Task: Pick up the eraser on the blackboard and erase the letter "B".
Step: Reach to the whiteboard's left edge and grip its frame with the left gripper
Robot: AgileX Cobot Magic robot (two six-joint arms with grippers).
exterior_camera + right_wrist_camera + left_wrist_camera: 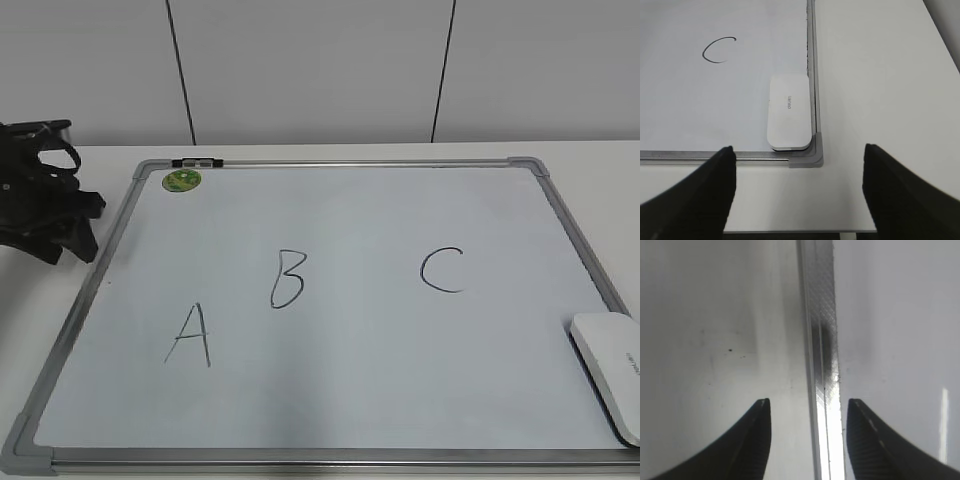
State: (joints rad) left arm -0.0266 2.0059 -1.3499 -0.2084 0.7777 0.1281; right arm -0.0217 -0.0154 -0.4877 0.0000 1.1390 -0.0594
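The blackboard (330, 400) is a white board with a grey frame, lying flat with "A", "B" and "C" written on it. The letter "B" (287, 279) is left of centre. The eraser (610, 375) is a white rounded block on the board's near right corner, and it also shows in the right wrist view (789, 111). My right gripper (798, 149) is open and empty, held above the table just in front of that corner. My left gripper (807, 402) is open and empty over the board's left frame rail (822, 340). In the exterior view the left arm (45, 205) sits at the far left.
A round green sticker (182, 180) and a black clip (196, 161) are at the board's far left corner. The "A" (190, 335) and "C" (442, 270) flank the "B". The "C" also shows in the right wrist view (717, 50). The table's front edge (800, 231) is close below.
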